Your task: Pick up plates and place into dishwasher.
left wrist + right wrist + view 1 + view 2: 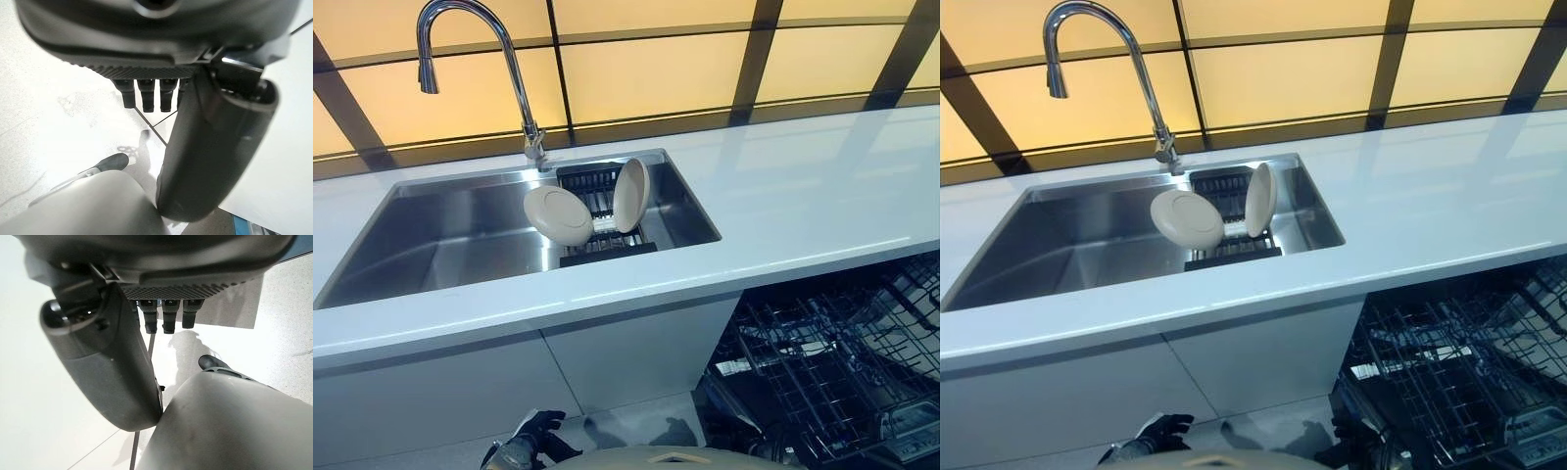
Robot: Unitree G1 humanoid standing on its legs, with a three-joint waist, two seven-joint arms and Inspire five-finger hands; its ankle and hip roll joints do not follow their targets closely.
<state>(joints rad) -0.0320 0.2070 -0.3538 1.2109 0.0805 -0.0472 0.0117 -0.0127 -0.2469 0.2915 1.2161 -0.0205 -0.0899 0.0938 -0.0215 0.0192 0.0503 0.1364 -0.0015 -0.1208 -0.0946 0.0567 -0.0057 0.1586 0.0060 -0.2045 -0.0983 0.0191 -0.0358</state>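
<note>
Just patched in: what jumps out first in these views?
Two beige plates stand propped in a dark rack at the right end of the steel sink, below the curved tap. Lower right, the dishwasher's wire rack sits pulled out under the white counter.

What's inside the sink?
Inside the sink sits a dark rack with two cream plates standing on edge. The plates hide part of the rack behind them.
</note>
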